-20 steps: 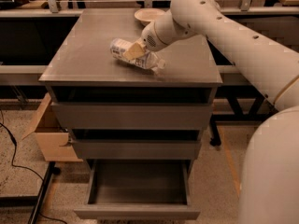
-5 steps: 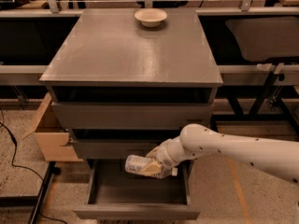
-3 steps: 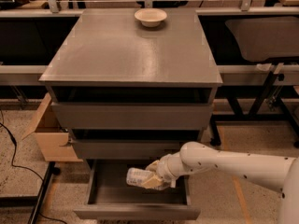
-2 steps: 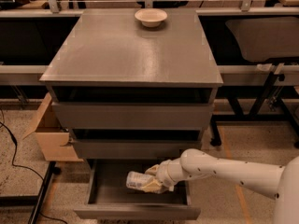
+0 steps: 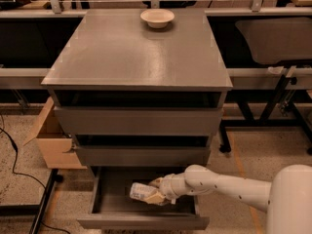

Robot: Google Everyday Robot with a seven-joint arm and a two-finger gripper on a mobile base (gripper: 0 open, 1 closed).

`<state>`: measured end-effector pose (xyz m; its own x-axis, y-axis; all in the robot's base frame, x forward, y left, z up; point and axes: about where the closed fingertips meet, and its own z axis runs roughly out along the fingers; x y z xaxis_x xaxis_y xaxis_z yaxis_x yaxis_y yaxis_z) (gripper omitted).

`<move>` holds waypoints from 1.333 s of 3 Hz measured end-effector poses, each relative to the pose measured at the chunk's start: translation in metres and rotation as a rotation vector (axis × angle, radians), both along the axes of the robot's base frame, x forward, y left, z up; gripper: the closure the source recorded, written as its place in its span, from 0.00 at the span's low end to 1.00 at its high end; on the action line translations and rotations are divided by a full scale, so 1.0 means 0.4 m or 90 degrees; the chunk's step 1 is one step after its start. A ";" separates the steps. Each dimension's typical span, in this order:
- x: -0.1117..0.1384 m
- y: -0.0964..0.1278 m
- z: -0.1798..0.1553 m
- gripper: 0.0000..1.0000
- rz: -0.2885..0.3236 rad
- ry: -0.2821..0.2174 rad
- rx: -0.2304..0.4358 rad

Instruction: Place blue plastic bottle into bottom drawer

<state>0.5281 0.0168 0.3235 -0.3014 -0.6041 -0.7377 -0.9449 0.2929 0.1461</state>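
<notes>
Gripper (image 5: 157, 193) down inside the pulled-out bottom drawer (image 5: 141, 223), at the end of a white arm (image 5: 219, 185) reaching in from the right. Clamps the right-hand part of the blue plastic bottle (image 5: 139, 192), closed against its sides with no gap to be seen. Holds the bottle lying on its side, long axis running left to right, free end toward the left wall of the drawer. Has it within the drawer's walls, over the middle of the tray and nearer the front edge than the back; cannot tell whether it touches the drawer floor or hangs just above it. Above, two wider grey drawers, middle drawer (image 5: 141, 155) and top drawer (image 5: 139, 122), each with a dark gap over its front. On the flat grey cabinet top (image 5: 131, 57), a shallow cream bowl (image 5: 157, 17) near the back edge, well apart from the gripper. Left of the cabinet, an open cardboard box (image 5: 52, 147) on the speckled floor, with a black cable (image 5: 10, 152) trailing beside it.
</notes>
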 end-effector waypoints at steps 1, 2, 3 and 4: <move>0.031 0.014 -0.088 1.00 -0.013 0.009 0.003; 0.070 0.030 -0.185 1.00 -0.020 0.022 -0.002; 0.108 0.051 -0.277 1.00 -0.022 0.037 -0.012; 0.120 0.052 -0.282 0.82 -0.025 0.035 -0.011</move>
<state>0.5760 0.0377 0.2108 -0.3651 -0.6036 -0.7088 -0.9232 0.3328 0.1921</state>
